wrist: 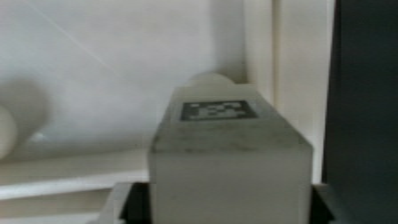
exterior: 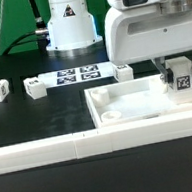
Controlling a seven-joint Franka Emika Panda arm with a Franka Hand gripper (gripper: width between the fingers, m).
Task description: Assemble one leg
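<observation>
Exterior view: the gripper [exterior: 182,82] has its jaws clenched on the leg [exterior: 182,83] over the panel [exterior: 137,107] at the desk's right; wrist view: the leg [wrist: 222,150] hangs near a rim, so misalignment could jam it.

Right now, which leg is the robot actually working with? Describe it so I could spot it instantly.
Find the big white square panel at the exterior view's right. Above its right corner hangs the gripper, clamped on the leg, a small white post with a tag. Unlike the other legs lying loose on the black table, this one is held.
</observation>
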